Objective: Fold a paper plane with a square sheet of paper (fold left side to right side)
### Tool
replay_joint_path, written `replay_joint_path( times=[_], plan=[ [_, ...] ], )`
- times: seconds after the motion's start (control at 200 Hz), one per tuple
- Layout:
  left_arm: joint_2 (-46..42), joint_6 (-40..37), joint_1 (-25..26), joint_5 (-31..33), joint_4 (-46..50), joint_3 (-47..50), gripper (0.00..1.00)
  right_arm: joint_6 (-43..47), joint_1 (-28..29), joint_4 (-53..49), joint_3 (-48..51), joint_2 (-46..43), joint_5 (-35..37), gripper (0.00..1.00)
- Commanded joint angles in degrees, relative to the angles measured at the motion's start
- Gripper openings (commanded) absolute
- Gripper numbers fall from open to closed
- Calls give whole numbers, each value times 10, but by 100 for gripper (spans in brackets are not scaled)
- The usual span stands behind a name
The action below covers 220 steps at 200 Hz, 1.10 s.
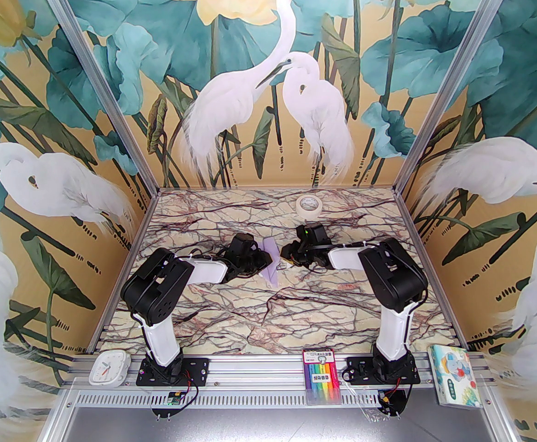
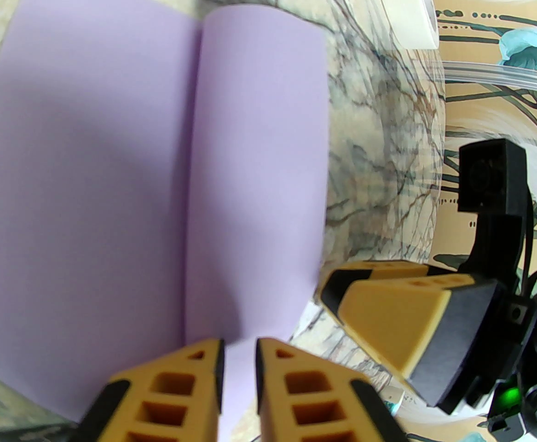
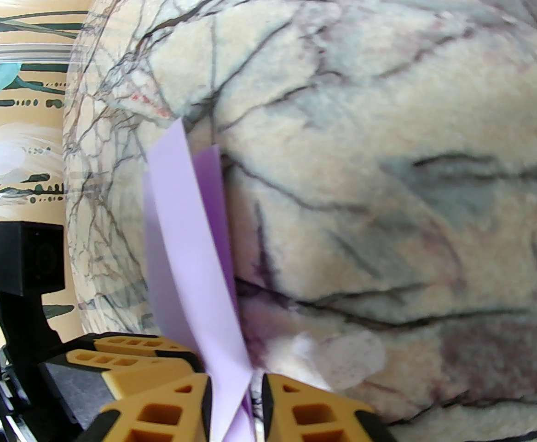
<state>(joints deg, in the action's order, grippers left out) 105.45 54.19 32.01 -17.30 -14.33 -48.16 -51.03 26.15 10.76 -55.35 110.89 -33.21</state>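
Matt lavender paper sheet (image 2: 112,154), marble-patterned table (image 1: 268,311)

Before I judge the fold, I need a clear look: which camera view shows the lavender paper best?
The left wrist view: the paper spreads wide there, its centre crease plain, the left gripper at its near edge. The right wrist view shows it edge-on as a thin strip. The top view shows a small sliver between the arms.

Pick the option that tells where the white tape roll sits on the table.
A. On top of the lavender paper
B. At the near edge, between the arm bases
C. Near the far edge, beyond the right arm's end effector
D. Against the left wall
C: in the top view the tape roll lies flat near the table's far edge, beyond the right end effector and apart from the lavender paper.
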Motion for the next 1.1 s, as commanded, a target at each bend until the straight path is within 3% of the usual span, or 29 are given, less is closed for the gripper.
replay_joint_path(
  times=[0.0, 0.825, 1.095],
  plan=[
    [3, -3, 5, 1, 18, -12, 18, -9, 0, 14, -17, 14, -18, 24],
    [3, -1, 6, 2, 14, -12, 19, 4, -1, -16, -7, 11, 13, 28],
    [6, -2, 8, 0, 15, -15, 18, -4, 1, 11, -22, 38, -24, 19]
  ],
)
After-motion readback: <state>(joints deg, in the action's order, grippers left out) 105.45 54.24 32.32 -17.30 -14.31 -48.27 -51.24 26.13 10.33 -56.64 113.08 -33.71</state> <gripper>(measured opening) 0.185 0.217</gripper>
